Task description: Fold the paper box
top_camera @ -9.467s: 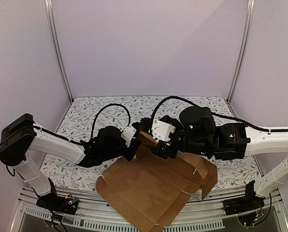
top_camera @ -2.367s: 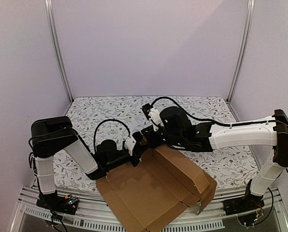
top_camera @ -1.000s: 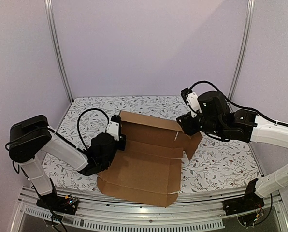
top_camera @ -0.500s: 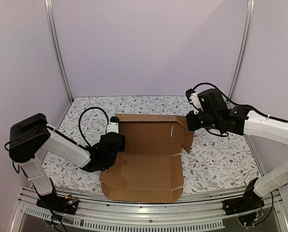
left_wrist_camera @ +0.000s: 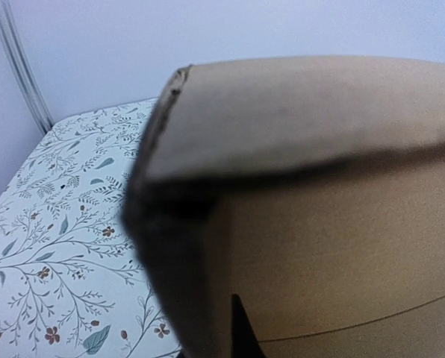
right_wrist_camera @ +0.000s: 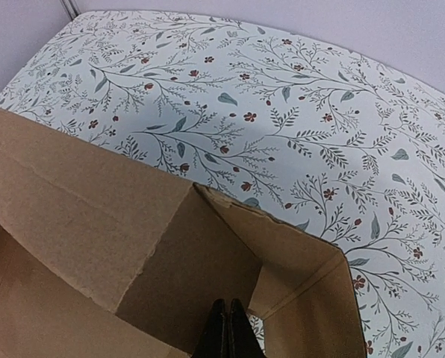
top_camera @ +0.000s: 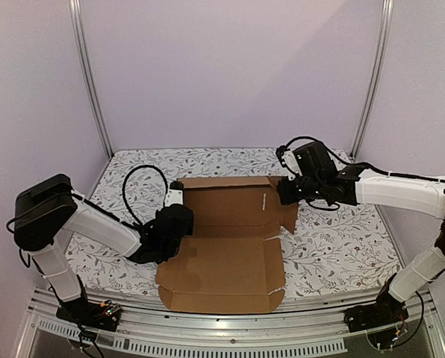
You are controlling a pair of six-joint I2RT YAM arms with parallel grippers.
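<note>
At the brown corrugated cardboard box's (top_camera: 222, 253) far corners, left jaws clamp it, right jaws pressed together; I'd lift evenly.

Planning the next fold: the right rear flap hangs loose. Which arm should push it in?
Likely right: the right gripper, shut, sits at that flap of the paper box; the left gripper grips its left edge.

Paper box (top_camera: 226, 250) is squaring up, rear wall standing up off the table (top_camera: 133, 175); right claw (top_camera: 281, 191) is shut at its far-right flap.
</note>
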